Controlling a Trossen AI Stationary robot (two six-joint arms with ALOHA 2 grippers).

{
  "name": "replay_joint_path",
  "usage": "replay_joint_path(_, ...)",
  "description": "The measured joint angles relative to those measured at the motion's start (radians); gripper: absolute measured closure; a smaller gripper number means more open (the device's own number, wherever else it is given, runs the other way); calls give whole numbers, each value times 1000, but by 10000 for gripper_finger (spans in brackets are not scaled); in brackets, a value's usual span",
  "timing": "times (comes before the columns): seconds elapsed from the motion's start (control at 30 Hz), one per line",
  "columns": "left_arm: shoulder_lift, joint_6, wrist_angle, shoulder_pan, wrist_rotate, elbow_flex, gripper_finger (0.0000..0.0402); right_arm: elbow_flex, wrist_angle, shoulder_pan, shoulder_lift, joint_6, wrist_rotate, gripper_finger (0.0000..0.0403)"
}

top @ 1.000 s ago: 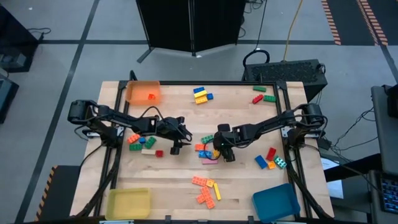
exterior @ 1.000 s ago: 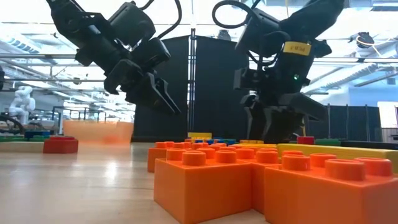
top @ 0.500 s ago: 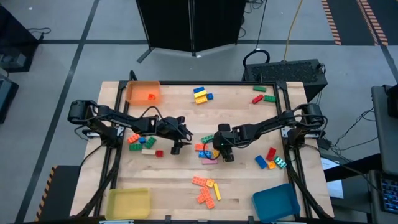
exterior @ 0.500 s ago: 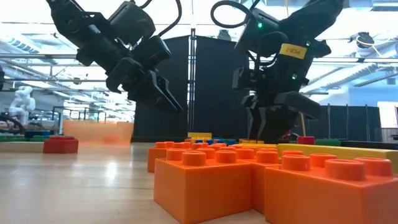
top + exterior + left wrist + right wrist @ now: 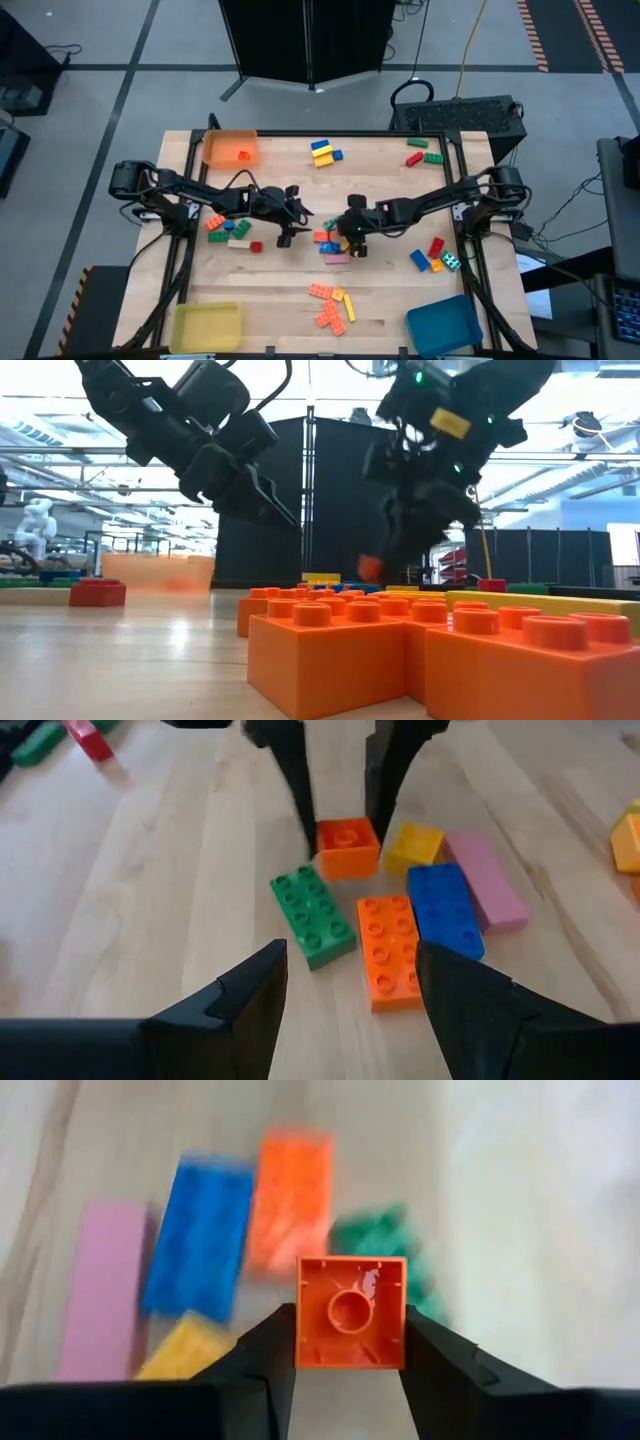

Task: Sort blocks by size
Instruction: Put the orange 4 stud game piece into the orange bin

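Observation:
My right gripper (image 5: 349,234) is shut on a small orange square block (image 5: 350,1312) just above the middle pile; the block also shows in the low view (image 5: 370,568). The pile holds a green block (image 5: 312,916), an orange one (image 5: 388,949), a blue one (image 5: 445,909), a pink bar (image 5: 487,880) and a yellow block (image 5: 413,847), all flat on the table. My left gripper (image 5: 345,1005) is open and empty, above the table just left of the pile (image 5: 288,226). My right gripper pinches the small orange square block by two opposite side walls (image 5: 304,1320) between its two fingers. The fingers (image 5: 298,780) come from above, slanting down. The block's face with a round ring in its middle faces the wrist camera. The block is lifted clear of the table.
An orange tray (image 5: 215,150) stands far left, a yellow tray (image 5: 190,328) near left, a blue tray (image 5: 460,325) near right. Other block groups lie far middle (image 5: 323,152), far right (image 5: 424,150), left (image 5: 228,228), near middle (image 5: 333,305) and right (image 5: 435,255).
My right gripper has risen from the middle pile and tipped, moving a little toward the table's left and far edge. The small orange square block has come up with it and now hangs clear of the table.

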Motion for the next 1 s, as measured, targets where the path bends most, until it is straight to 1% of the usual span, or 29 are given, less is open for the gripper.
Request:
replay_joint_path(0.1, 0, 0, 36, 0, 0, 0, 179, 0, 67, -1, -28, -26, 40, 266)
replay_joint_path(0.17, 0, 0, 61, 0, 0, 0, 179, 0, 131, -5, -37, -43, 40, 266)
replay_joint_path(0.3, 0, 0, 113, 0, 0, 0, 179, 0, 200, -12, -39, -61, 36, 266)
replay_joint_path(0.6, 0, 15, 169, 0, -1, 0, 179, 0, 264, -13, -40, -92, 35, 266)
replay_joint_path(0.7, 0, 29, 172, 0, -45, 0, 178, 0, 282, -13, -40, -101, 35, 266)
replay_joint_path(0.77, 0, 29, 178, 0, -56, 0, 174, 0, 291, -13, -40, -106, 32, 266)
replay_joint_path(1.0, 0, 36, 188, 0, -52, 0, 164, 1, 307, -13, -40, -120, 30, 266)
